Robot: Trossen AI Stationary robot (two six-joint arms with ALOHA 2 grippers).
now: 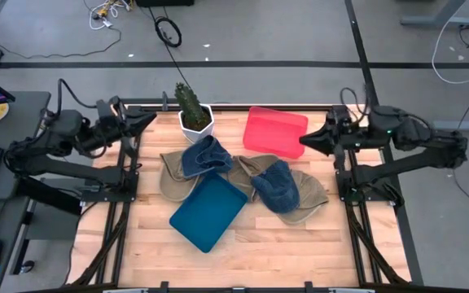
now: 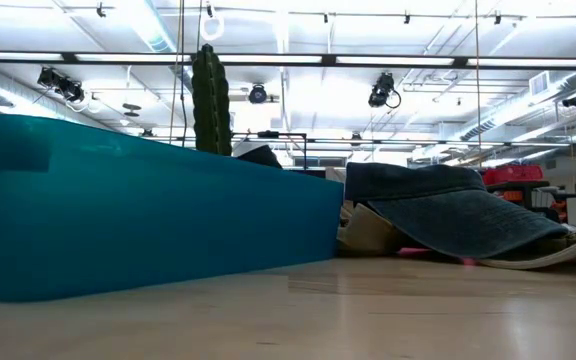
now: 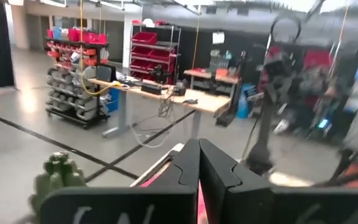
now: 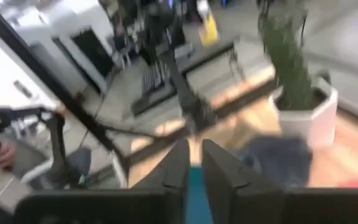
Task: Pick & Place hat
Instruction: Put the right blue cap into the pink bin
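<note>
Several hats lie in a heap at the table's middle. One blue denim hat (image 1: 206, 156) rests on a tan hat (image 1: 172, 179) near the cactus. A second blue hat (image 1: 277, 185) (image 2: 448, 210) lies over another tan hat (image 1: 309, 198). A teal tray (image 1: 208, 212) (image 2: 148, 210) sits in front of them and a red tray (image 1: 275, 130) behind. My left gripper (image 1: 151, 119) (image 3: 199, 167) hovers shut at the far left, beside the cactus. My right gripper (image 1: 303, 142) (image 4: 195, 163) hovers slightly open at the red tray's right edge. Neither touches a hat.
A cactus in a white pot (image 1: 194, 114) (image 4: 297, 93) stands at the far edge, between my left gripper and the red tray. Black frame rails (image 1: 129, 175) run along the table's left and right sides. Bare wood (image 1: 300, 244) shows along the near edge.
</note>
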